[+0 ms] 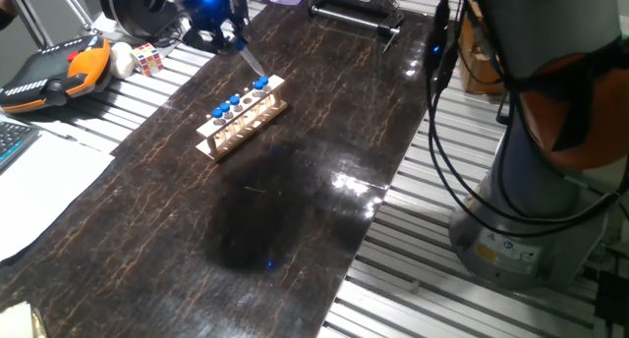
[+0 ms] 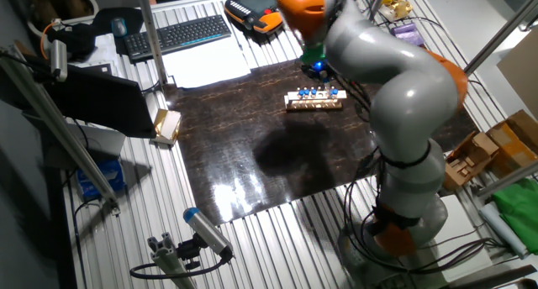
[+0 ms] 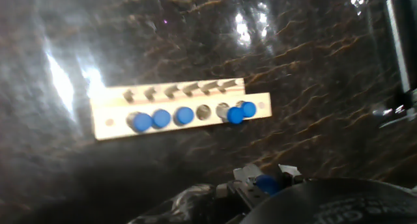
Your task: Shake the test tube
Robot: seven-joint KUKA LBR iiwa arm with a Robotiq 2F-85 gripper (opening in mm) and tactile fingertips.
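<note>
Wooden rack [image 1: 243, 117] on dark table [image 1: 295, 210]; Rubik's cube [image 1: 147, 58], keyboard [image 2: 178, 34] (off mat).

in the hand view the fingers [image 3: 266, 178] sit at 6 o'clock, mostly cut off by the bottom edge, with a blue cap between them; the tube body is hidden. in the other fixed view the gripper shows just above the rack, and the rack's [image 2: 314, 101] blue caps are small but can be made out.

No text, label, brand or number can be read in any view; the label on the robot base [image 1: 511, 250], at about 4 o'clock, is too blurred.
</note>
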